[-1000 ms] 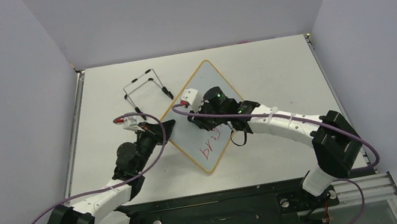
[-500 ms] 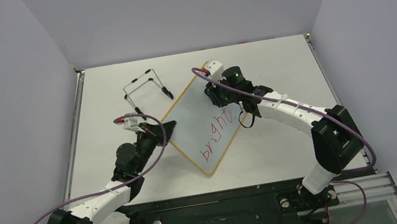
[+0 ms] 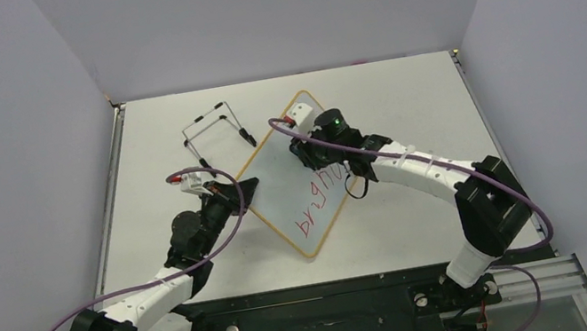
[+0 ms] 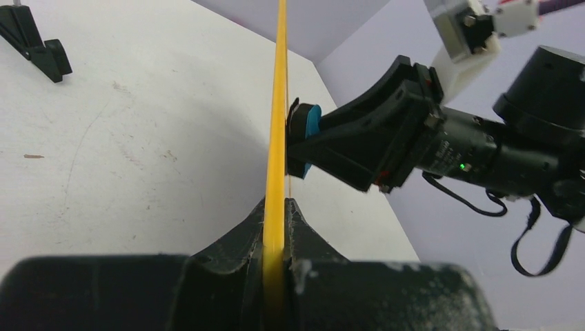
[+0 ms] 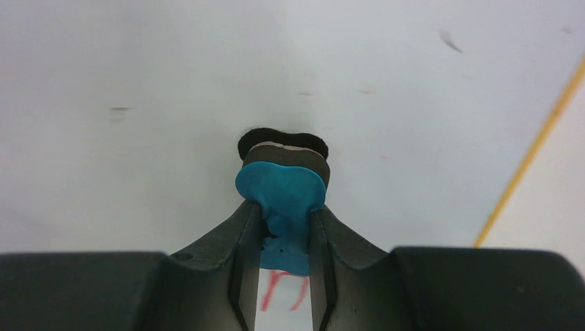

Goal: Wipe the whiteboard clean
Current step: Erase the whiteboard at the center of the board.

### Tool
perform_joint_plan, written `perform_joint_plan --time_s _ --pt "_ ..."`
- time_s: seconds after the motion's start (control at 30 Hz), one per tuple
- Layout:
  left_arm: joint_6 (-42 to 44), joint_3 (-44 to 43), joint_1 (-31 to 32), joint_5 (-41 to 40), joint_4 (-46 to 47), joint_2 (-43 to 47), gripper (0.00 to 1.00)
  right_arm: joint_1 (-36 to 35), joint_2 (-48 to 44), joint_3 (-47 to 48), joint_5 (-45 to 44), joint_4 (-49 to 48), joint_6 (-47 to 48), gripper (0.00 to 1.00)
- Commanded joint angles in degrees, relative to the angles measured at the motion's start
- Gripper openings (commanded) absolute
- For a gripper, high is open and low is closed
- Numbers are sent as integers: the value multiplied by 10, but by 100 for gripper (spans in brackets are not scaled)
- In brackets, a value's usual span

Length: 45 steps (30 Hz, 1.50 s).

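The whiteboard (image 3: 298, 184) is held up diamond-wise over mid-table, white face, tan-yellow frame, red handwriting (image 3: 319, 202) on its near half. My left gripper (image 3: 251, 189) is shut on the board's left edge; in the left wrist view the yellow frame (image 4: 277, 124) runs edge-on between the jaws (image 4: 275, 210). My right gripper (image 3: 310, 152) is shut on the blue eraser (image 5: 283, 193), whose dark felt pad presses on the board's white face (image 5: 207, 89). Red strokes (image 5: 283, 288) show between the fingers. The eraser also shows in the left wrist view (image 4: 308, 124).
A thin black wire stand (image 3: 216, 129) sits on the table behind the left gripper, its foot visible in the left wrist view (image 4: 41, 48). Grey walls close the table on three sides.
My right gripper with the eraser swept from the board's middle up to its far corner, then came back down and left. More red handwriting shows now. The left arm held still.
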<state>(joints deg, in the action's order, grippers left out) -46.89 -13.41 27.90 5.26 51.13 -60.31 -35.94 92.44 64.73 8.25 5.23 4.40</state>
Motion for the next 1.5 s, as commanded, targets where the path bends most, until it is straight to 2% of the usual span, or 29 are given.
perform_joint_plan --time_s 0.0,0.13,0.37,0.5,0.57,0.7,0.83,0.93,1.07,1.2,1.33,1.47 --pt "1 -13 7 39 63 15 0 -74 -29 19 76 -6 18 0" --pt "2 -16 7 39 59 14 0 -72 -28 25 58 -8 3 0" --pt "3 -18 7 52 72 -4 0 39 8 39 19 -33 -58 0" --pt "1 -18 7 56 75 -6 0 70 28 46 5 -32 -56 0" --pt "1 -17 8 57 76 -7 0 79 29 43 31 -27 -54 0" --pt "-2 -22 8 55 81 -10 0 76 15 32 108 -16 -49 0" --pt "-2 -26 7 51 83 -15 0 30 -9 20 157 10 8 0" --pt "-2 -28 6 45 83 -16 0 -27 -26 18 162 32 64 0" --pt "0 -30 3 39 74 -11 0 -67 -32 10 139 54 110 0" --pt "-8 -28 -8 35 79 -16 0 -43 -35 8 94 41 107 0" --pt "-18 -33 -19 31 84 -28 0 21 -41 -3 40 -1 72 0" --pt "-35 -42 -21 23 105 -55 0 60 -31 -10 33 -7 75 0"
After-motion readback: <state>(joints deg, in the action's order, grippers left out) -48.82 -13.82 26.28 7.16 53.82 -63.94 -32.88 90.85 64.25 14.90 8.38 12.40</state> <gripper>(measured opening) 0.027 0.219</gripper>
